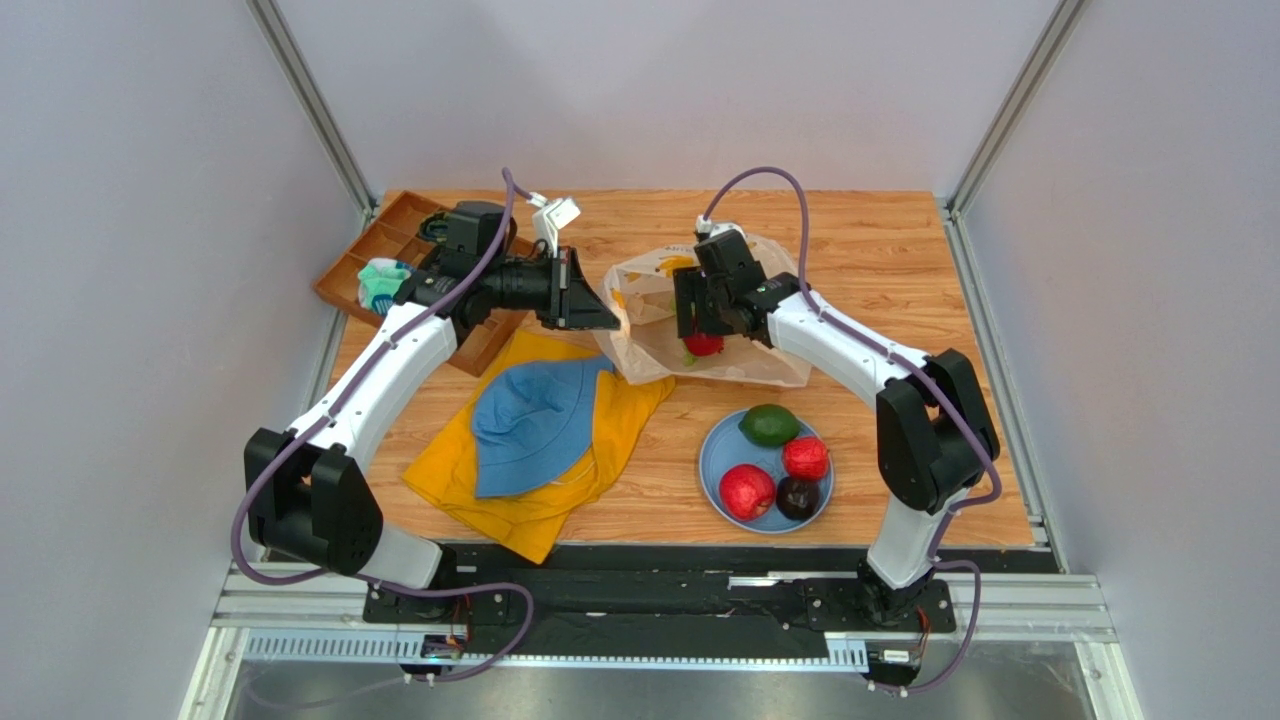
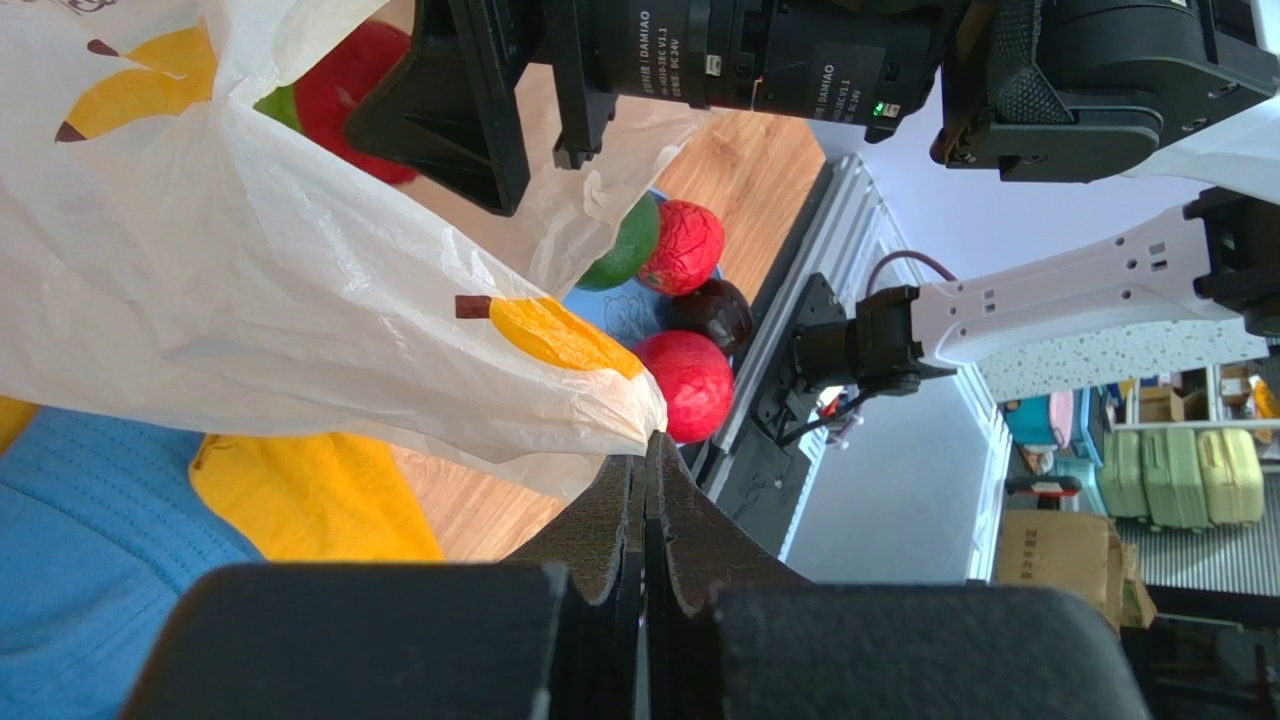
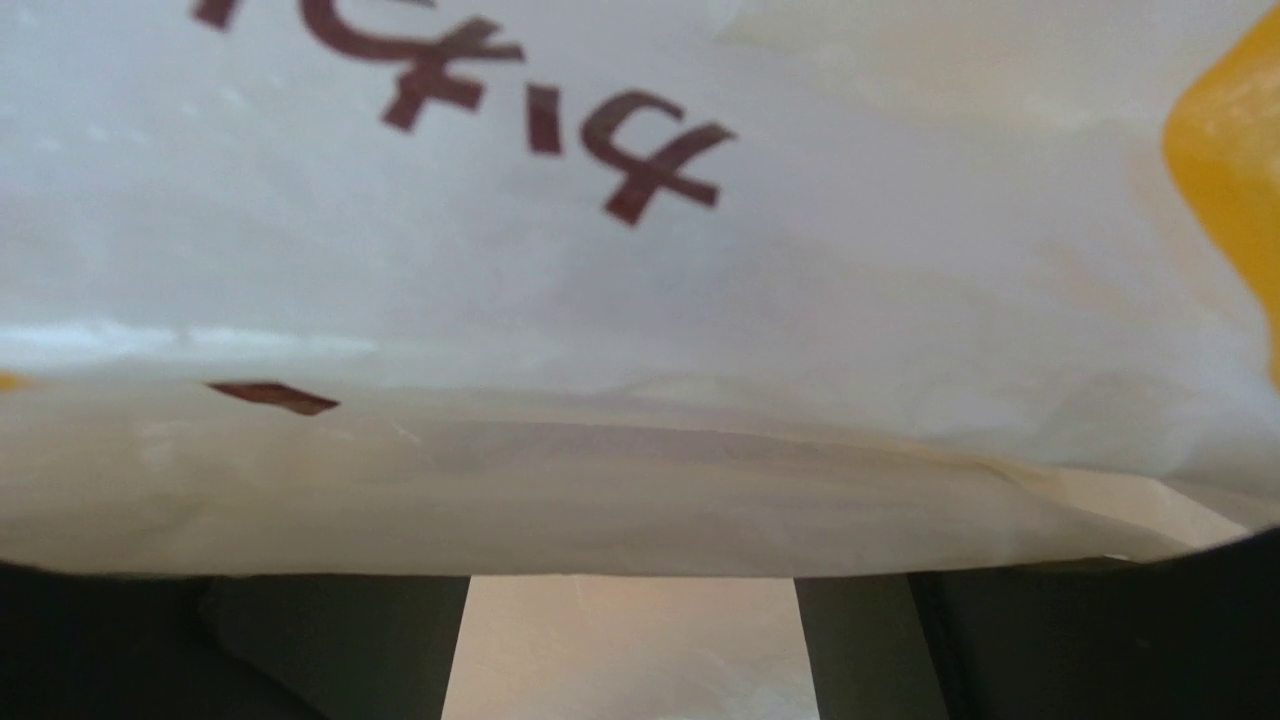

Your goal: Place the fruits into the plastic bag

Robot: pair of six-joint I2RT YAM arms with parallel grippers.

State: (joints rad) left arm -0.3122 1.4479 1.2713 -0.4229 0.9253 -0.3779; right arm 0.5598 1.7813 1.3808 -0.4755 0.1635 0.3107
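Observation:
The plastic bag (image 1: 646, 323) lies at the table's middle back, cream-white with banana prints. My left gripper (image 1: 604, 311) is shut on the bag's edge (image 2: 639, 428) and holds it up. My right gripper (image 1: 694, 327) is inside the bag's mouth with its jaws apart; the right wrist view shows only bag plastic (image 3: 631, 300) between them. A red fruit (image 1: 703, 345) lies in the bag just below it, with a bit of green beside it (image 2: 278, 105). On the blue plate (image 1: 718, 450) lie a green oval fruit (image 1: 769, 425), two red fruits (image 1: 806, 458) (image 1: 747, 492) and a dark plum (image 1: 798, 497).
A yellow cloth (image 1: 601, 450) with a blue hat (image 1: 534, 428) on it lies front left of the bag. A brown divided tray (image 1: 376, 255) with a teal item stands at the back left. Frame rails run along both table sides.

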